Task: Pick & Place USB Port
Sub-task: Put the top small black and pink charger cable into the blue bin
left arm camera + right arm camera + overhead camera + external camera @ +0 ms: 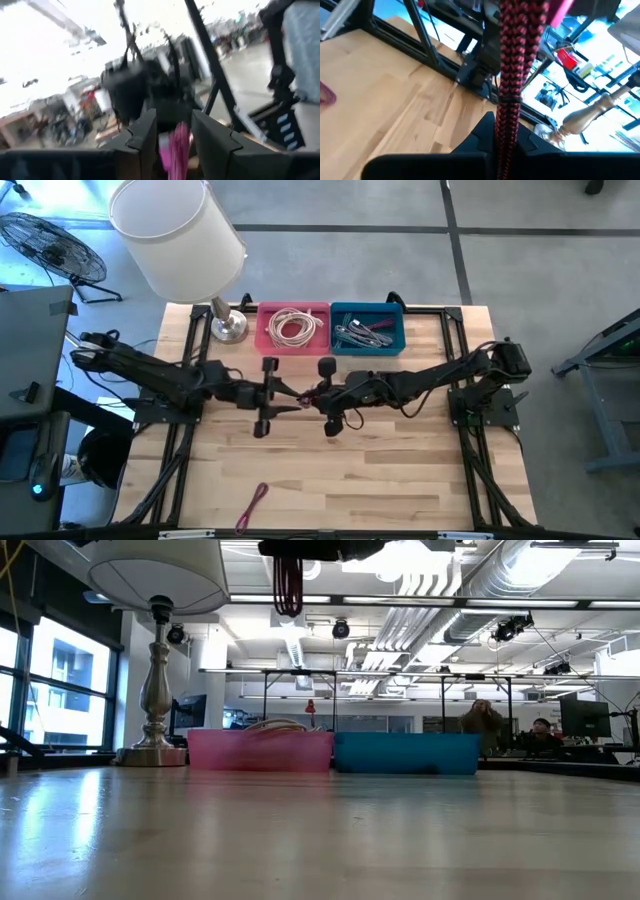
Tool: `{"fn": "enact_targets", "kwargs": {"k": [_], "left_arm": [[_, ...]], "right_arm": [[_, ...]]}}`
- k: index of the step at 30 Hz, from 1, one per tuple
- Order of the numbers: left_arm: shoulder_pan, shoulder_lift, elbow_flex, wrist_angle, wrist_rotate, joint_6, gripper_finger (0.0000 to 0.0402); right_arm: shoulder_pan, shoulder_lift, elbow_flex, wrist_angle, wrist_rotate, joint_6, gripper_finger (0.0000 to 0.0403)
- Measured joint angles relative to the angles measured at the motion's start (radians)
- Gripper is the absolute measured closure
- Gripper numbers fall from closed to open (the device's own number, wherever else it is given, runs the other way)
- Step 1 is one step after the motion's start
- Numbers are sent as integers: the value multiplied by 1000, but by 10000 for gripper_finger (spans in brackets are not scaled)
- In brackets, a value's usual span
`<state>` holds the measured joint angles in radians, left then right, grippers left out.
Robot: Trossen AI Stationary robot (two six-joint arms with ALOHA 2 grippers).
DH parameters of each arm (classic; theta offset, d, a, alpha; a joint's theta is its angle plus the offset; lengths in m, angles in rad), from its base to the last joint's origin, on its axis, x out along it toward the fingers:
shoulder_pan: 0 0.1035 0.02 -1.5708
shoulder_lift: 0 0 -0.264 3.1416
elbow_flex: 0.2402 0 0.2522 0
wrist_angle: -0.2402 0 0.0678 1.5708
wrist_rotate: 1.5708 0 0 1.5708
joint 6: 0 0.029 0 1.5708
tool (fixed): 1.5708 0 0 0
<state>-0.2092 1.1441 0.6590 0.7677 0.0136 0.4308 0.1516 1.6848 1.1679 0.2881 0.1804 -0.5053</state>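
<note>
Behind the wooden worktop (pixel 400 480) an open lab hall with ceiling ducts is seen in the low view. At the worktop's far edge a pink bin (pixel 293 327) holding a coiled pale cable (pixel 292 328) is set touching a blue bin (pixel 367 328) holding grey and purple cables; a lamp (pixel 178 235) with a white shade stands just beside the pink bin.

Both arms are raised over the middle of the worktop, with the end effectors brought nose to nose. The task's thing, a red-and-black braided USB cable (pixel 516 65), is held between them, clear of the surface; in the low view it is seen hanging as a dark red loop (pixel 288 585) near the top edge.

Right end effector (pixel 506 131): fingers clamped on the braided USB cable, which runs out between them.

Left end effector (pixel 173 131): fingers set slightly apart with a pink-magenta end of the cable lying between them; whether it is gripped cannot be told.

A second, pink cable (pixel 252 506) lies loose on the worktop near the front edge, well apart from the arms.
</note>
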Motion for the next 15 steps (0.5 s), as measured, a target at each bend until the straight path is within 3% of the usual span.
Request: {"fn": "enact_targets", "kwargs": {"k": [4, 8, 15], "left_arm": [[0, -96, 0, -42, 51, 7, 280], [0, -191, 1, -169, 63, 9, 279], [0, -277, 1, -369, 58, 10, 279]], "right_arm": [[2, -8, -1, -25, 43, 0, 397], [1, -25, -1, -101, 183, -12, 397], [-108, -117, -1, -409, 419, -5, 397]]}}
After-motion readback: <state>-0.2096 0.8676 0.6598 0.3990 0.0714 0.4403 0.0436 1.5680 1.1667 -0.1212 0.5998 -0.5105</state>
